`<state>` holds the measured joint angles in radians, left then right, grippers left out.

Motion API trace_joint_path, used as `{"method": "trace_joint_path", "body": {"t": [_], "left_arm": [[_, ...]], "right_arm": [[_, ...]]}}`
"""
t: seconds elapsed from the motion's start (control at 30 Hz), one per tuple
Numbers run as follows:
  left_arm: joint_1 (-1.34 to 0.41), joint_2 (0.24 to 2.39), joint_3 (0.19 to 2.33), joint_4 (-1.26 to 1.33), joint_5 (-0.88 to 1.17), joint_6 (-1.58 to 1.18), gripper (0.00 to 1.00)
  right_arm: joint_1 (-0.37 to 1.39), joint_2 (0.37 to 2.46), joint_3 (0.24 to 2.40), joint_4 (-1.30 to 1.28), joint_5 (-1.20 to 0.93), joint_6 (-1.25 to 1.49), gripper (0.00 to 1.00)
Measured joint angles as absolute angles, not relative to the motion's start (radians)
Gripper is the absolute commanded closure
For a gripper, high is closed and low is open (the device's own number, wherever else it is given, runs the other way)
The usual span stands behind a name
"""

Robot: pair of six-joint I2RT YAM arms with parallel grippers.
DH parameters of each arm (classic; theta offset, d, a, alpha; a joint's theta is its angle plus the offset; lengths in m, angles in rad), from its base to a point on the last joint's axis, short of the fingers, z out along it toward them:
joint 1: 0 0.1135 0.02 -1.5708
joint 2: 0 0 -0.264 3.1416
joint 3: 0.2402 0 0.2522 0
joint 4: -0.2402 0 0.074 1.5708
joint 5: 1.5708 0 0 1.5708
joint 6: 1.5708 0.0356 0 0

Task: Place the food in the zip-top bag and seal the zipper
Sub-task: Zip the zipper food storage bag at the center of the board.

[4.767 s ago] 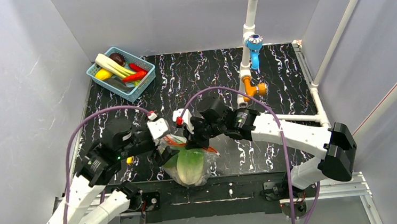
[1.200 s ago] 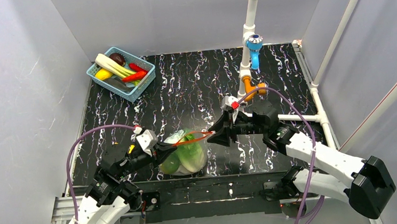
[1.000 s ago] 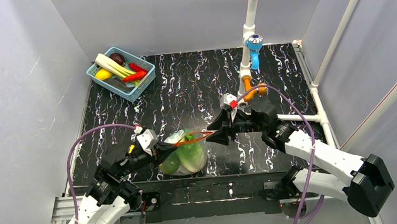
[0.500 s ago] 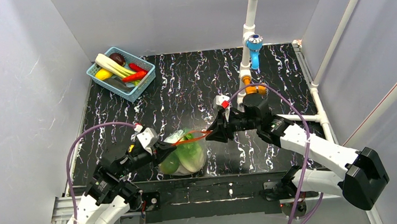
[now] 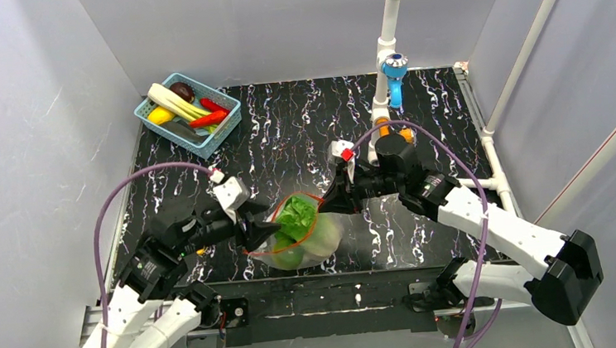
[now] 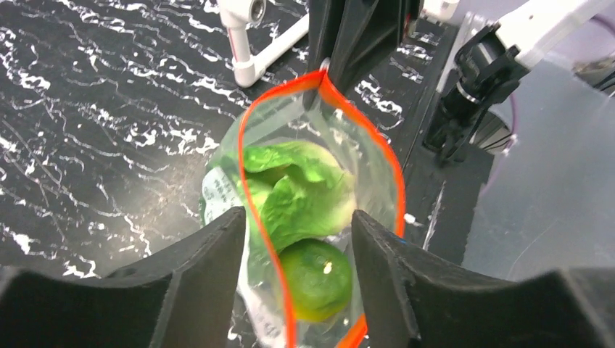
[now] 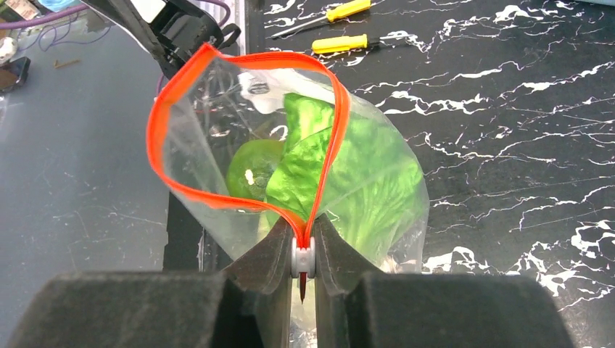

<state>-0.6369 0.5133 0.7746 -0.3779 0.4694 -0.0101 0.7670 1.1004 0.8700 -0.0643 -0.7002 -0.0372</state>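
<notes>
The zip-top bag lies near the table's front edge, its mouth spread into a wide loop. Its red zipper rings that opening. Inside are the food pieces I can see: green lettuce and a round green fruit. My right gripper is shut on the white slider at the zipper's right end. At the bag's left end, my left gripper stands open, and its fingers straddle the bag without pinching it. In the top view, the left gripper and right gripper flank the bag.
A blue basket of toy vegetables sits at the back left. A white pipe stand with blue and orange fittings rises at the back right, just behind my right arm. Two yellow screwdrivers lie on the table near my left arm.
My left gripper has opened and let go of the bag's left end. The flat zipper line has sprung into an open loop. My right gripper has closed on the slider.
</notes>
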Motion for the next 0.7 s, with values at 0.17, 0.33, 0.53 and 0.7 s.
{"method": "trace_joint_path", "body": {"t": [0.17, 0.33, 0.53, 0.7], "left_arm": [[-0.638, 0.636, 0.874, -0.375, 0.519, 0.033, 0.26], [-0.692, 0.802, 0.965, -0.371, 0.522, 0.095, 0.07], [-0.830, 0.928, 1.010, -0.354, 0.429, 0.218, 0.05], [-0.861, 0.928, 0.995, -0.330, 0.419, 0.348, 0.04]], "right_arm": [[0.767, 1.117, 0.912, -0.104, -0.724, -0.034, 0.99], [0.768, 1.155, 0.972, -0.154, -0.727, -0.043, 0.99], [0.768, 1.158, 0.990, -0.198, -0.722, -0.059, 0.99], [0.768, 1.158, 0.993, -0.218, -0.736, -0.066, 0.99]]}}
